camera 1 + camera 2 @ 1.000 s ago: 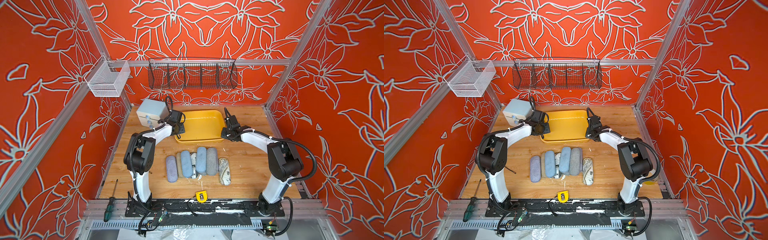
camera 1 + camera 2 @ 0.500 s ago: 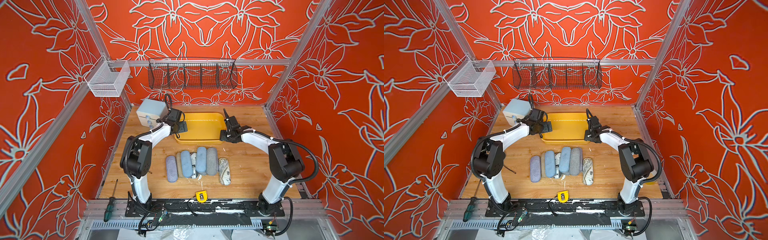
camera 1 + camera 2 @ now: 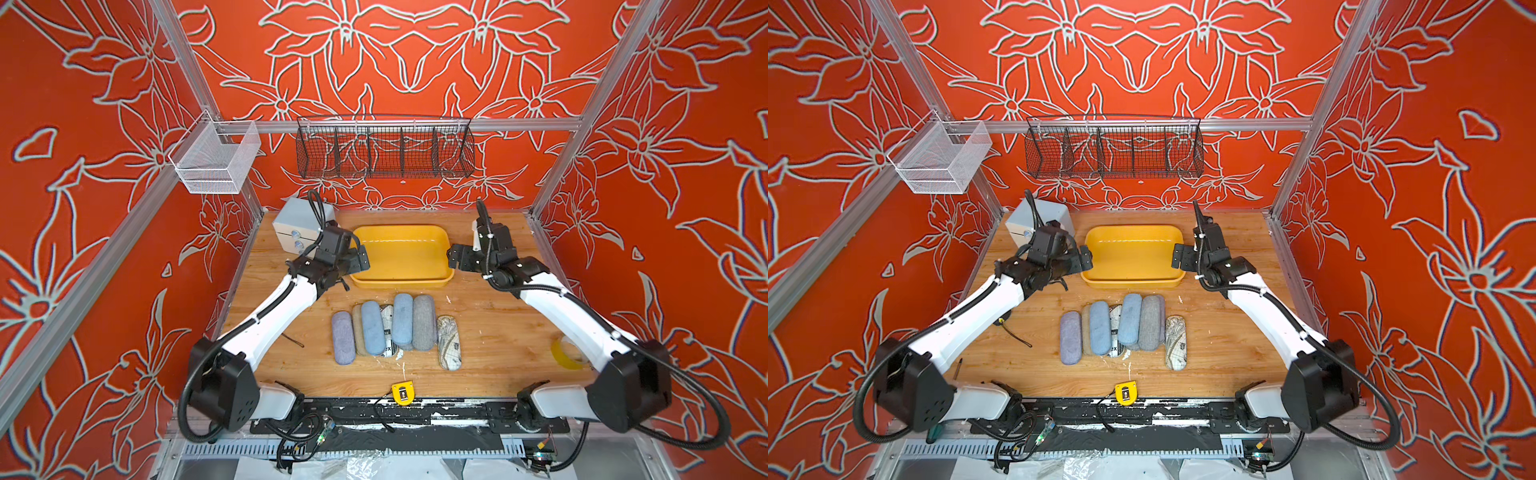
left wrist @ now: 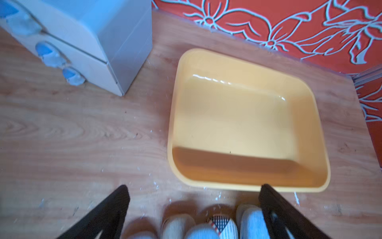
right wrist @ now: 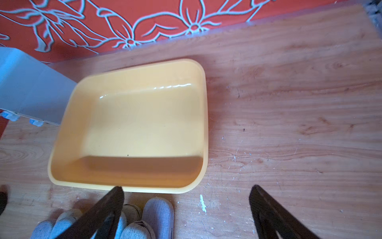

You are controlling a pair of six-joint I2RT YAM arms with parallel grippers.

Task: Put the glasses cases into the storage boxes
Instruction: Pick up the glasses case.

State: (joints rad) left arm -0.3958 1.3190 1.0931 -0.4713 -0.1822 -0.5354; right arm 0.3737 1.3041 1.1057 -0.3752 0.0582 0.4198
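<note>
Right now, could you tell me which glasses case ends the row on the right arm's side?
The beige map-printed case, beside the grey case. Its map print marks it out: the others are plain fabric, bar one newsprint case mid-row.

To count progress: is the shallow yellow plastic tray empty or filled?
Empty. The tray shows a bare floor; all visible glasses cases lie outside it.

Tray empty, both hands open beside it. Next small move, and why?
Probably move the right hand over and down onto the map-printed case, jaws open. The yellow tray holds nothing, the cases all lie on the table, and this one lies at the row's end nearest that arm, its outer side free.
</note>
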